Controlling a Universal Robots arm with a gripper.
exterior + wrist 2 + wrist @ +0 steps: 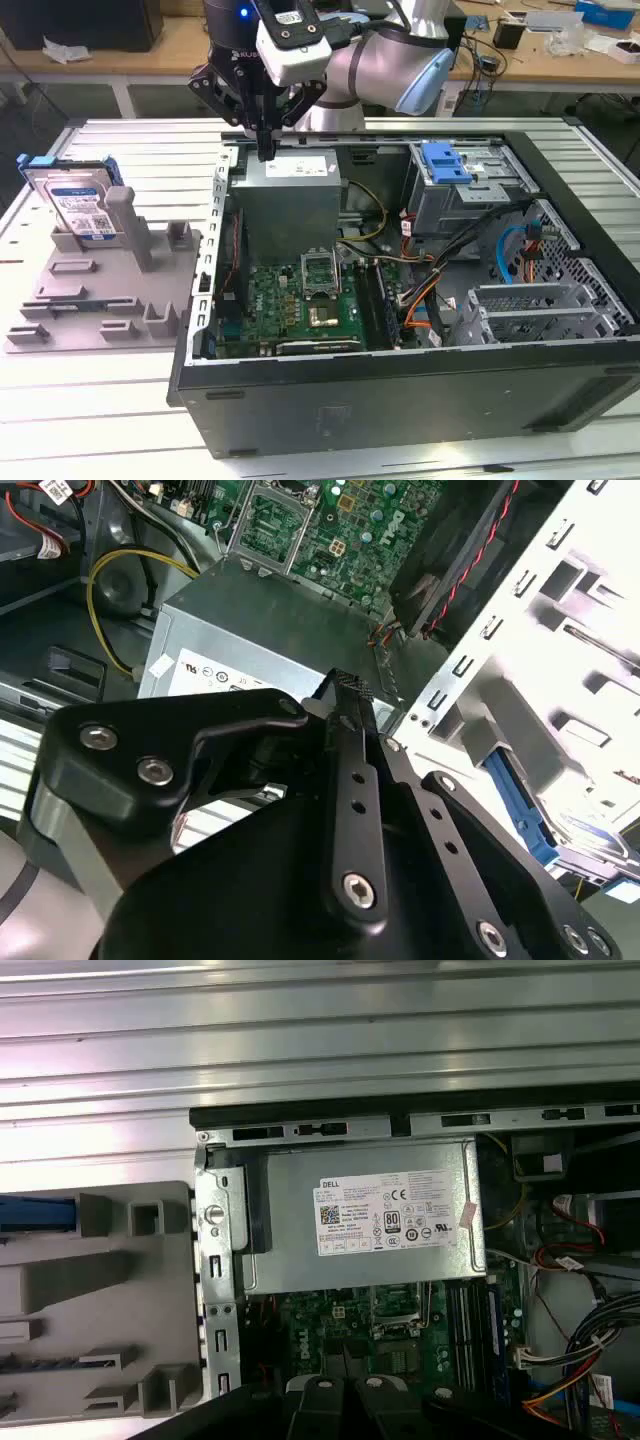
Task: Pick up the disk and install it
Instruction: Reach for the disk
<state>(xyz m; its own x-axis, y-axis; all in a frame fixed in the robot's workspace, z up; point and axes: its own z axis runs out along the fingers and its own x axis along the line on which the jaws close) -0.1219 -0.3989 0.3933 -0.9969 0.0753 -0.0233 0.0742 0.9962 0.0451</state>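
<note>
The disk [80, 205], a silver drive with a blue-and-white label in a blue carrier, stands on edge in a grey holder [110, 290] on the exterior view's left, outside the computer case. In the first wrist view its blue edge [35, 1213] shows beside the grey holder [100, 1300]. My gripper [266, 152] hangs over the case's back left corner, above the grey power supply [290, 175], well to the right of the disk. The black fingers [350, 695] are shut together with nothing between them.
The open black computer case [400, 390] lies on a slatted metal table [130, 150]. Inside are a green motherboard [300, 300], loose cables [430, 280] and a grey drive cage with a blue bracket [445, 165] on top. Benches with clutter stand behind.
</note>
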